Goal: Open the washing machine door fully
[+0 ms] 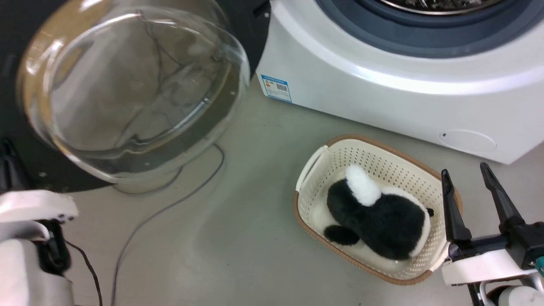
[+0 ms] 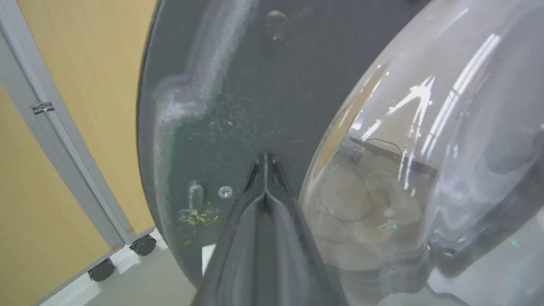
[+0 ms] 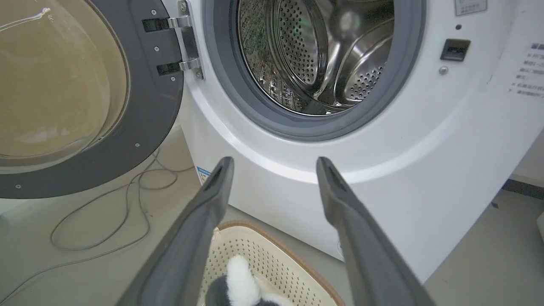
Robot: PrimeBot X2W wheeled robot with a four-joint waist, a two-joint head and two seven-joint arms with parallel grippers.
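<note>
Hanging wide open at ten o'clock in the head view, the door (image 1: pixel 131 85) stands well clear of the washing machine (image 1: pixel 403 85), whose white front fills one o'clock. In the right wrist view its metal hinge (image 3: pixel 182 42) sits at eleven o'clock, just beside the grey ring around the steel drum (image 3: pixel 318 55).

The left gripper (image 2: pixel 265 161) has its fingers pressed together into one point. That point appears to rest on the door's dark inner face, with the glass bowl at three o'clock and a small screw (image 2: pixel 225 192) at nine o'clock. Whether it truly touches is hard to tell.

The right gripper (image 1: pixel 464 170) has its fingers spread with nothing between them, at four o'clock above a cream basket (image 1: pixel 382 161) holding a black and white soft toy (image 1: pixel 378 221).

I judge the door stiff and fairly heavy, turning only about the hinge. The bulging glass looks slick, curved and breakable, so a fingertip would likely skid off it. The flat dark ring is the better place to push, far from the hinge, where a small steady force turns it most. A loose cable (image 1: pixel 170 204) lies on the floor below the door and seems clear of its sweep.
</note>
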